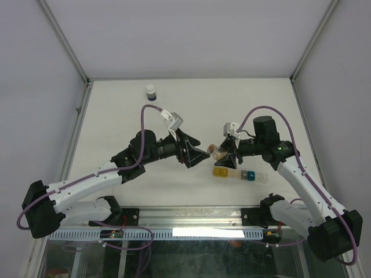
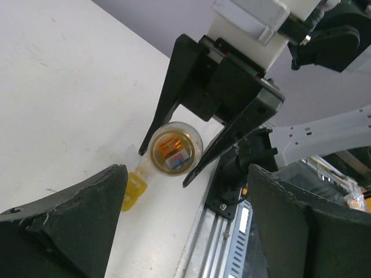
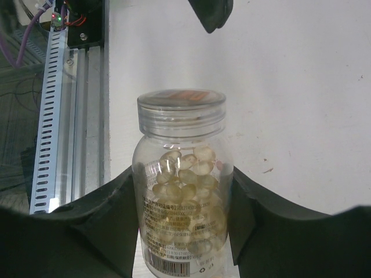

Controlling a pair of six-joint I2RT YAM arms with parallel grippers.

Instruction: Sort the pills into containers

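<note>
Tan pills [image 3: 184, 180] sit inside a clear vial [image 3: 182, 191]; none can be seen in the containers [image 1: 239, 174]. The vial's cap [image 3: 181, 105] is on. The right hand [image 1: 229, 152] grips the vial by its body, one finger on each side, and carries it above the counter [image 1: 116, 116]. The vial's long axis runs roughly left to right and about level, with the cap end pointing left.

The left hand [image 1: 200, 155] stands just left of the cap, facing it end-on, so the vial's axis lines up with the hand's approach line. Its fingers are spread wide, hold nothing, and are apart from the cap.

The containers lie on the counter just near of the vial, the strip running left to right with the yellow cell at the left end.

Judgement: the cap must come off before any pill can be sorted. The left hand is the nearer one for that and needs only a short advance to the right along the vial's axis.
</note>
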